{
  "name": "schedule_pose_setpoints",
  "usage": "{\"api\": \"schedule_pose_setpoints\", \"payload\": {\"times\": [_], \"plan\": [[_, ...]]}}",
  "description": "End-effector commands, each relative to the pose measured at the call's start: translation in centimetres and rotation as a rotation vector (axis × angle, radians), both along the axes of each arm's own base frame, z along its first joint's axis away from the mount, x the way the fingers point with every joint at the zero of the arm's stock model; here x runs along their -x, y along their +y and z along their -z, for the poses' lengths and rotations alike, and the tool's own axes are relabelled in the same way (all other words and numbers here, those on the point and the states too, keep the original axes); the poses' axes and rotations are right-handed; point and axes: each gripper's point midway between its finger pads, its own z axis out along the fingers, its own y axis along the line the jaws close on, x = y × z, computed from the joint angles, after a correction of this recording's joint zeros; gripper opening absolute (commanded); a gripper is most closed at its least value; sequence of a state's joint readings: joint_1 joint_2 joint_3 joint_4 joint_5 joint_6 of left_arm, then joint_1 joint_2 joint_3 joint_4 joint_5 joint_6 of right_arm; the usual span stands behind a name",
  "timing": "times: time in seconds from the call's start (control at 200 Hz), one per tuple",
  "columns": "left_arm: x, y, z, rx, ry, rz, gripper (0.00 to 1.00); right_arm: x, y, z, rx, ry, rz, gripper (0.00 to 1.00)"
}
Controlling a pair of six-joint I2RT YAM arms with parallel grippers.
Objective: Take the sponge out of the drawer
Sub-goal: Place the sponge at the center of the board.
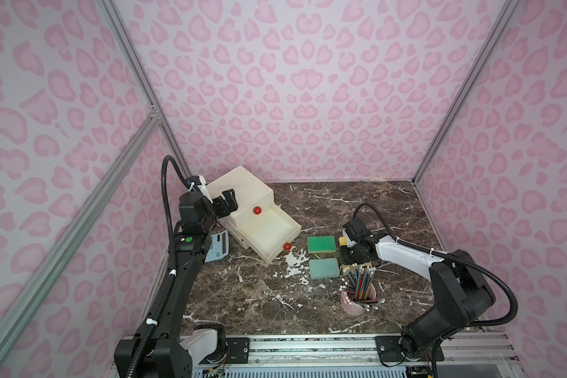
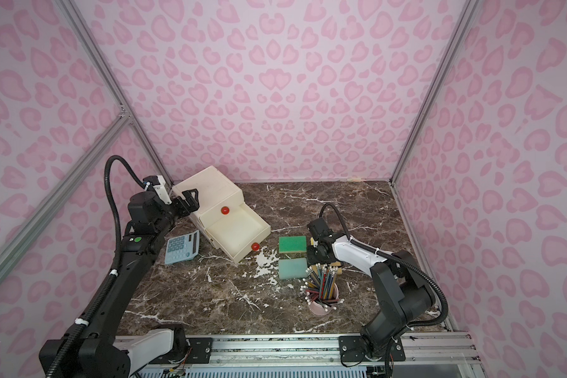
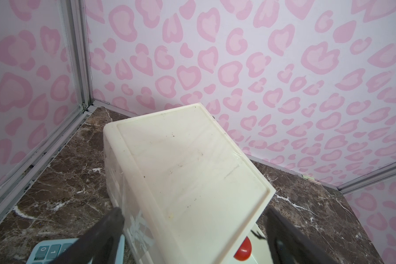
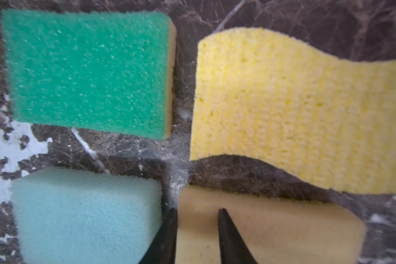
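Right gripper (image 4: 197, 212) fingers narrowly parted over tan sponge (image 4: 272, 228), lying on table (image 4: 135, 148) beside yellow sponge (image 4: 295, 109) | drawer (image 1: 269, 229) open, looks empty | left gripper (image 1: 228, 201) wide, holding nothing | risk: on retreat, foam could catch a finger, or arm could tip pencil cup (image 1: 354, 306)

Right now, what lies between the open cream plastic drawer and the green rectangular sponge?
Only brown marble tabletop with white patches, shown in both top views.

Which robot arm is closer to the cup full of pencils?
Right. The right gripper hangs just behind the pencil cup, jaws over the tan sponge; the left gripper is far off at the drawer cabinet.
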State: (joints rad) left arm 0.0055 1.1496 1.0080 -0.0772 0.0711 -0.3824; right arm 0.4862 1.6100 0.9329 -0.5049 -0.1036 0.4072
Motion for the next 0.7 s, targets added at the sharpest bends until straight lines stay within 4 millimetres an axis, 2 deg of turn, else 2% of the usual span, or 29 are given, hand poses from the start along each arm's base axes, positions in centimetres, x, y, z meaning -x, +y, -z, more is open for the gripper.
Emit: {"api": "schedule_pose_setpoints", "payload": {"times": [0.0, 0.075, 0.31, 0.49, 0.6, 0.695], "plan": [[-0.2, 0.1, -0.9, -0.010, -0.037, 0.000, 0.98, 0.4, -0.8, 0.5, 0.041, 0.013, 0.009, 0.32], [-0.2, 0.1, -0.9, -0.009, -0.037, 0.001, 0.98, 0.2, -0.7, 0.2, 0.036, 0.003, 0.006, 0.33], [-0.2, 0.1, -0.8, -0.009, -0.035, 0.001, 0.98, -0.6, 1.0, -1.3, -0.014, -0.031, -0.036, 0.45], [-0.2, 0.1, -0.8, -0.009, -0.035, 0.000, 0.98, -0.5, 0.5, -1.5, 0.013, -0.031, -0.028, 0.49], [-0.2, 0.0, -0.8, -0.009, -0.036, 0.003, 0.98, -0.3, -0.7, -1.0, 0.100, -0.019, -0.013, 0.50], [-0.2, 0.0, -0.8, -0.007, -0.037, 0.003, 0.98, 0.0, -0.5, -0.8, 0.103, -0.012, -0.025, 0.51]]}}
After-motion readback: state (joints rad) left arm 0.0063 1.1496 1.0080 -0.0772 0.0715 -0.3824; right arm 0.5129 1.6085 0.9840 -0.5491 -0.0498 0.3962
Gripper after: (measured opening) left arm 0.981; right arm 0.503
